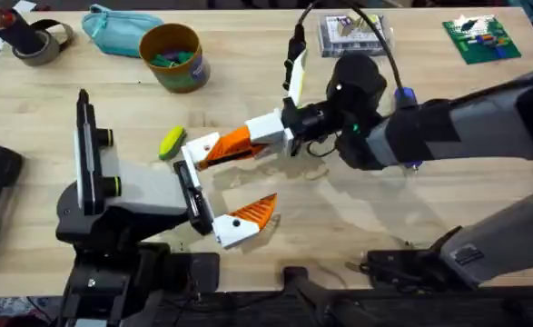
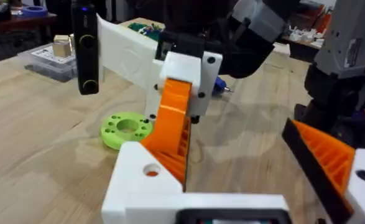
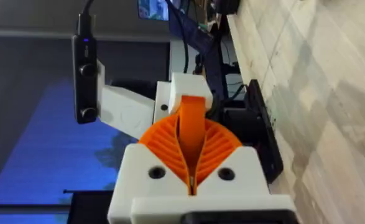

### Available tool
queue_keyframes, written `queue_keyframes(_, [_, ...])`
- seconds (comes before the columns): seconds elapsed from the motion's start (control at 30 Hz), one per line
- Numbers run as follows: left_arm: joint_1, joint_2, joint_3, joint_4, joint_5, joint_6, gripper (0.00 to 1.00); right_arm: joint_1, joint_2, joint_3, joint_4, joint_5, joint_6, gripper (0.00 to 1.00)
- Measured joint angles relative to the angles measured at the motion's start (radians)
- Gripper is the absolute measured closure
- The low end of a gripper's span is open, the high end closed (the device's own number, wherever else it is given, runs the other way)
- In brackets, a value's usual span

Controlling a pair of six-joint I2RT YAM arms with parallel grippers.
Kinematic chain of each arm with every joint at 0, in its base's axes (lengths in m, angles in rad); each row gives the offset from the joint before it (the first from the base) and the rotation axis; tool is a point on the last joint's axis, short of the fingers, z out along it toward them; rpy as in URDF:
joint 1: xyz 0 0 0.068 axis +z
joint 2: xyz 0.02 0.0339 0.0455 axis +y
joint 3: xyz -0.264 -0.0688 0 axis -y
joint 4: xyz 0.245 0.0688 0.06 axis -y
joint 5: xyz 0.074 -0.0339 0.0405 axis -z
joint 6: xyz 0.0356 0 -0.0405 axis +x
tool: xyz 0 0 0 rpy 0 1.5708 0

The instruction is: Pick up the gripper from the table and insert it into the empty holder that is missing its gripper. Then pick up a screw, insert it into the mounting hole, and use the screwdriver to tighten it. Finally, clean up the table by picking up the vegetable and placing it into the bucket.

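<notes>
Vegetable (image 1: 171, 143) lies on table (image 1: 429, 109), before bucket (image 1: 173, 56).

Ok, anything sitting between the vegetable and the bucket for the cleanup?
Nothing visible does. The vegetable lies on the table, with bare wood between it and the bucket beyond. The right gripper, shut and empty, sits off to its side, not on that line.

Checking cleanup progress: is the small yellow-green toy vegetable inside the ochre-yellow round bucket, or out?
Out. The yellow-green toy vegetable lies on the light wooden table, well apart from the ochre-yellow round bucket.
</notes>
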Motion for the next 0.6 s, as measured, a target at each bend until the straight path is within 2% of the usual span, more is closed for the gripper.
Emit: queue_keyframes(0.6, [0.0, 0.0, 0.0, -0.002, 0.006, -0.003, 0.014, -0.01, 0.035, 0.049, -0.031, -0.056, -0.016, 0.978])
